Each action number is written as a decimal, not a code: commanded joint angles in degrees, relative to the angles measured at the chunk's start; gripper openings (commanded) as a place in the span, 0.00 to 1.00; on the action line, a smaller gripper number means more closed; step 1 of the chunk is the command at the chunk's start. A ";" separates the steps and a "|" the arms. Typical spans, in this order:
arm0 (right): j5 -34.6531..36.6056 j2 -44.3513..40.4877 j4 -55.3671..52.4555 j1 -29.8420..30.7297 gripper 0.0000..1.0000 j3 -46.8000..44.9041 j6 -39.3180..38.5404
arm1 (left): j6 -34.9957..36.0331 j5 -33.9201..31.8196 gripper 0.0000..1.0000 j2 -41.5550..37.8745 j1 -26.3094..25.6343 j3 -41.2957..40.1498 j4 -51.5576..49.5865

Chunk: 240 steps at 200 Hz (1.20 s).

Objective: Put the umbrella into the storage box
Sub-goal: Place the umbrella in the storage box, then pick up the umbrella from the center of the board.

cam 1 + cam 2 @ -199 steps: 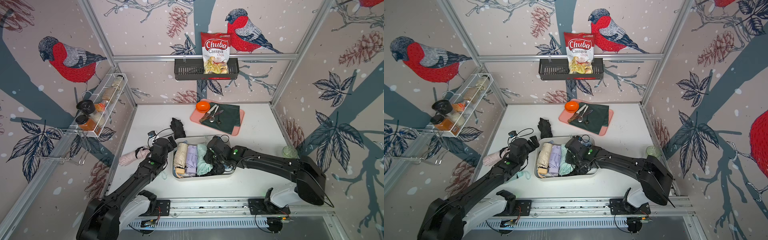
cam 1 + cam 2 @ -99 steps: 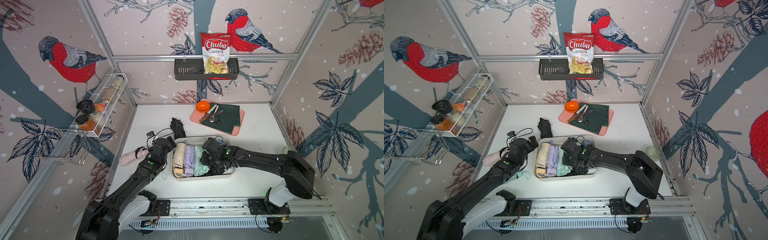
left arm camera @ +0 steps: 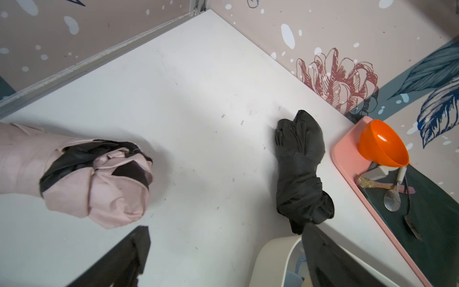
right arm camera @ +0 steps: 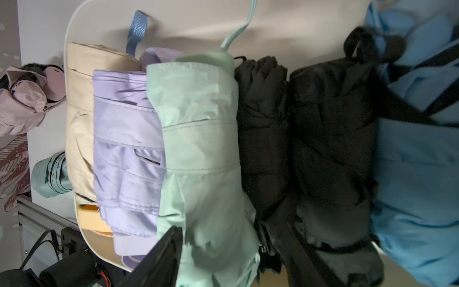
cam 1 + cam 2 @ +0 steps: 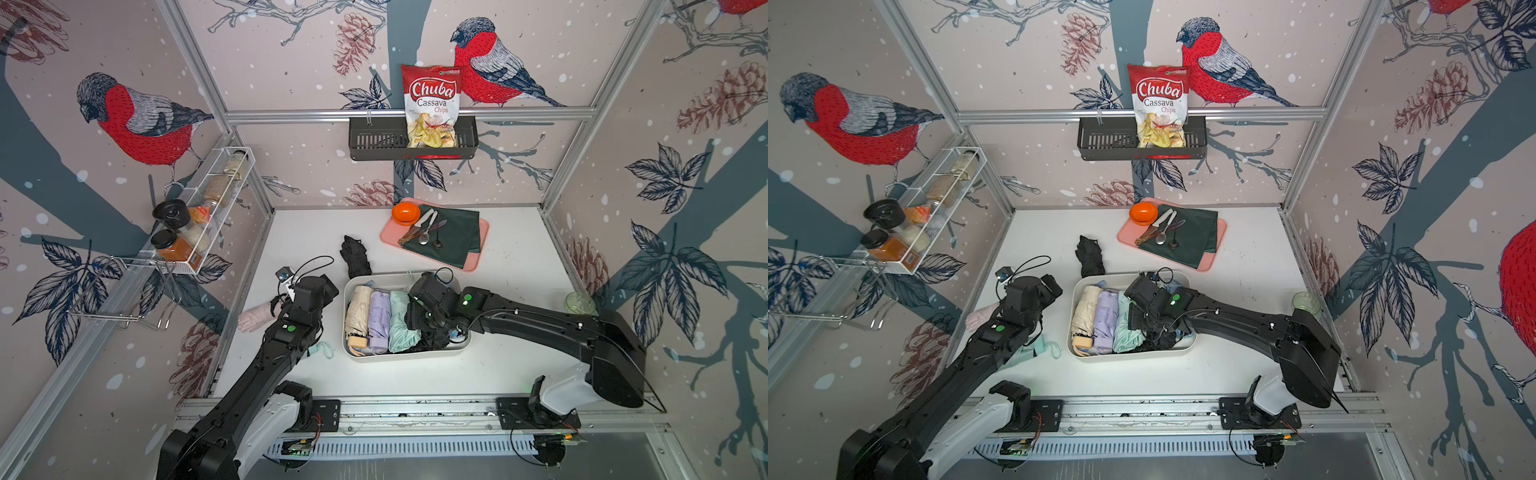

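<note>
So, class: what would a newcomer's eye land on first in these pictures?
The box mid-table, packed with folded umbrellas in beige, lilac, mint and black. Then the red chips bag in the back-wall basket, and a pink umbrella lying outside by the left arm.

We see a cream-white box (image 5: 399, 356) holding a beige umbrella (image 5: 358, 309), lilac umbrella (image 5: 380, 318), mint umbrella (image 5: 399, 322), black umbrella (image 4: 332, 149) and sky-blue umbrella (image 4: 417, 161). At its nine o'clock, the pink umbrella (image 3: 99, 184) shows black patches, seemingly lining. At eleven lies an all-black umbrella (image 3: 300, 161). The tray (image 3: 346, 161) is salmon, the bowl (image 3: 382, 146) orange, the cloth (image 3: 437, 223) dark green.
</note>
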 commanded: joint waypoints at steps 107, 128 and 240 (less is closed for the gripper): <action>2.98 -16.00 4.61 -14.15 0.86 -2.32 -12.59 | -24.53 1.74 0.96 6.97 16.60 6.26 -18.53; 1.89 -15.23 3.79 -16.08 0.99 -0.45 -14.82 | -31.92 -2.33 0.97 9.53 16.73 9.28 -24.01; -3.96 -14.13 5.67 -21.76 1.00 1.01 -20.10 | -39.87 -2.41 0.99 18.08 25.85 7.22 -14.83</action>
